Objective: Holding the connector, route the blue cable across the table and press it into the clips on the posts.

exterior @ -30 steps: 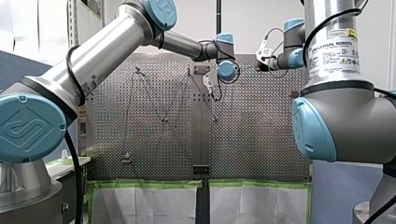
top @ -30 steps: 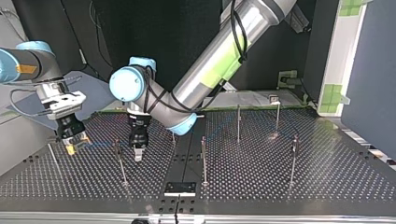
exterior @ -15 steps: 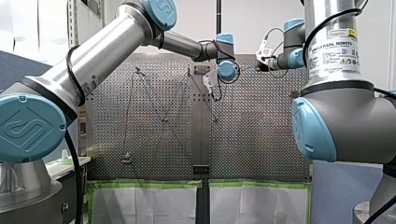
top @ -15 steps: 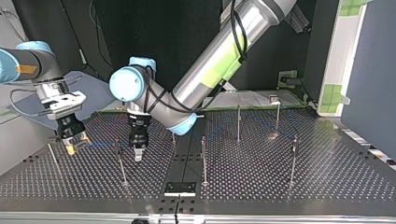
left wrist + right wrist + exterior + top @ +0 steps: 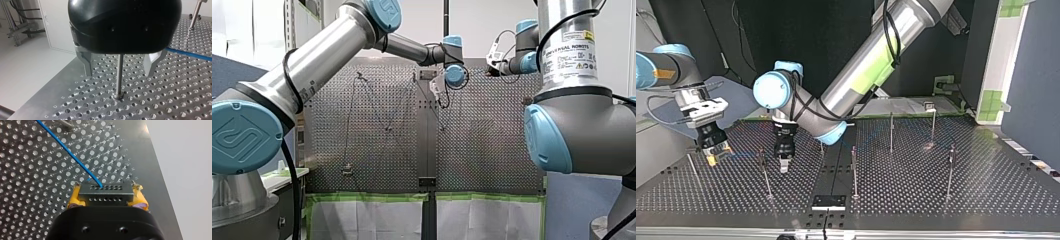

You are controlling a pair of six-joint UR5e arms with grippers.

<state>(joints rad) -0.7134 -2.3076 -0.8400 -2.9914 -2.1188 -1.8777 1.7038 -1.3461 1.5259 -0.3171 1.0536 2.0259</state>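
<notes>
My right gripper [image 5: 105, 187] is shut, its yellow pads clamping the grey multi-hole connector [image 5: 105, 193]. The blue cable [image 5: 71, 157] runs from the connector away over the perforated plate. In the top view this gripper [image 5: 716, 154] hangs low at the left, and the cable [image 5: 742, 155] leads from it toward a thin post [image 5: 765, 172]. My left gripper [image 5: 119, 74] is open with bare metal fingers [image 5: 87, 65]. A steel post [image 5: 119, 75] shows in the gap between them, untouched, and the cable [image 5: 190, 53] passes beside them. In the top view my left gripper [image 5: 784, 163] hovers just behind that post.
More thin posts stand on the plate: one in the middle [image 5: 854, 172], two further back [image 5: 891, 132] [image 5: 933, 122], one at the top view's right [image 5: 950, 172] and one at its far left [image 5: 692, 167]. A black block [image 5: 828, 201] sits at the near edge.
</notes>
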